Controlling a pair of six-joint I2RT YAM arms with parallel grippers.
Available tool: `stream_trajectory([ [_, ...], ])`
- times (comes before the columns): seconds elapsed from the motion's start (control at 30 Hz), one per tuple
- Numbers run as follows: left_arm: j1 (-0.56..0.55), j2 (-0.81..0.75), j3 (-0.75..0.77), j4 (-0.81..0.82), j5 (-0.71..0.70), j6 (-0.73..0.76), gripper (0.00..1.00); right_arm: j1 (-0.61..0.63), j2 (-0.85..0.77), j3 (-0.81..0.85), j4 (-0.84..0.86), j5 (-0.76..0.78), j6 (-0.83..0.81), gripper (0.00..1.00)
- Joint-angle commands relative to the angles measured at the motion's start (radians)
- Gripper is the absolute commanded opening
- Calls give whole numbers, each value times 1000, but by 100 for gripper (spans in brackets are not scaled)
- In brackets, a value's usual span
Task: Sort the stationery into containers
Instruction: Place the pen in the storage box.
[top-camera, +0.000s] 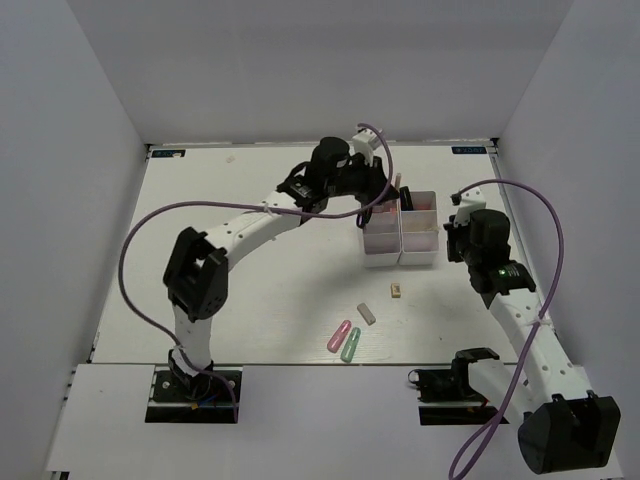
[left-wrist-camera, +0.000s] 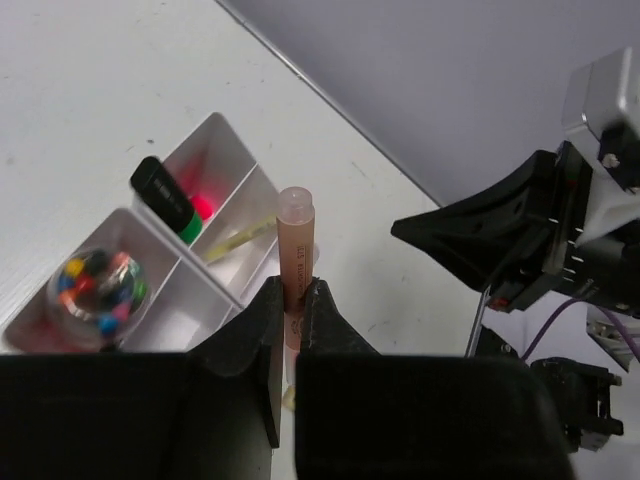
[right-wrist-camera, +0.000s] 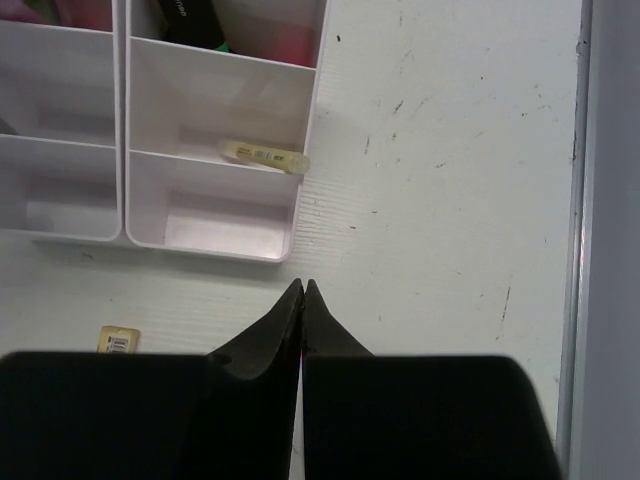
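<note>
your left claw (left-wrist-camera: 292, 292) is nearly closed, its two fingers pinching a thin pink pen (left-wrist-camera: 296, 225) low on the barrel. the pen stands upright, capped end up, right at the outer wall of the joined trays (top-camera: 400, 256); you cannot tell whether it is over a compartment or just outside the rim. in the left wrist view, a black highlighter (left-wrist-camera: 165, 195) leans in the far corner compartment and a clear ball (left-wrist-camera: 98, 285) of coloured bits fills the one nearest the camera. your right claw (right-wrist-camera: 302, 287) is closed with fingertips meeting and nothing between them. it sits over bare table (right-wrist-camera: 450, 200), just off the trays' near right corner. a yellow pen (right-wrist-camera: 265, 155) lies along a divider against the right wall of that tray. open table runs from the trays' right side to the table edge at the side wall (right-wrist-camera: 610, 200). still loose on the table, near your side of the trays: a small tan piece (top-camera: 396, 290), a grey capsule (top-camera: 367, 313), then a pink capsule (top-camera: 339, 335) and a green capsule (top-camera: 350, 344) side by side, with open surface around them.
</note>
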Motion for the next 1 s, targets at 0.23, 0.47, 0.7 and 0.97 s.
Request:
stream_trajectory([
  [0.23, -53, 247, 188, 413, 166, -14, 0, -16, -13, -31, 91, 35, 17, 0],
  [0.47, -117, 301, 237, 315, 75, 212, 0, -14, -2, -36, 97, 44, 9, 0],
  [0.7, -157, 315, 217, 240, -86, 457, 0, -16, -2, -36, 107, 77, 8, 0],
  [0.97, -148, 376, 270, 238, -161, 511, 0, -11, -8, -33, 105, 88, 15, 0],
])
